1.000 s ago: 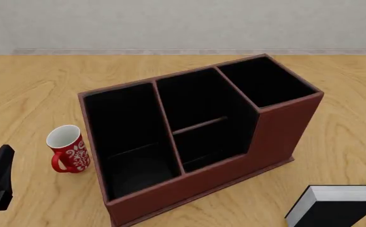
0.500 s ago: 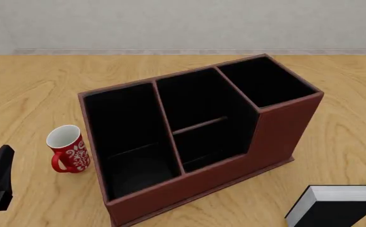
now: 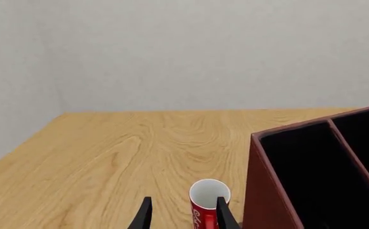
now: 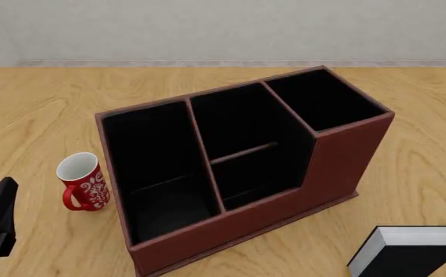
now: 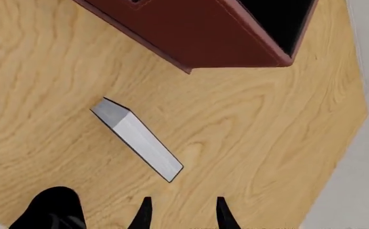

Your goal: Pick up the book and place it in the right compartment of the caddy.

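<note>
The book (image 4: 407, 257) stands on edge near the table's front right, black cover toward the camera and white page edges up. In the right wrist view the book (image 5: 138, 139) lies ahead of my open, empty right gripper (image 5: 183, 211), apart from it. The reddish-brown caddy (image 4: 338, 167) sits mid-table, and its right compartment (image 4: 326, 103) is empty. The caddy also shows in the right wrist view (image 5: 197, 33). My left gripper (image 4: 5, 189) is at the front left, open and empty in the left wrist view (image 3: 183, 215). The right gripper is out of the front view.
A red-and-white patterned mug (image 4: 82, 182) stands left of the caddy, just ahead of the left gripper, and shows in the left wrist view (image 3: 208, 202). A dark shape (image 5: 50, 207) sits beside the right gripper. Bare wood (image 4: 423, 173) lies between book and caddy.
</note>
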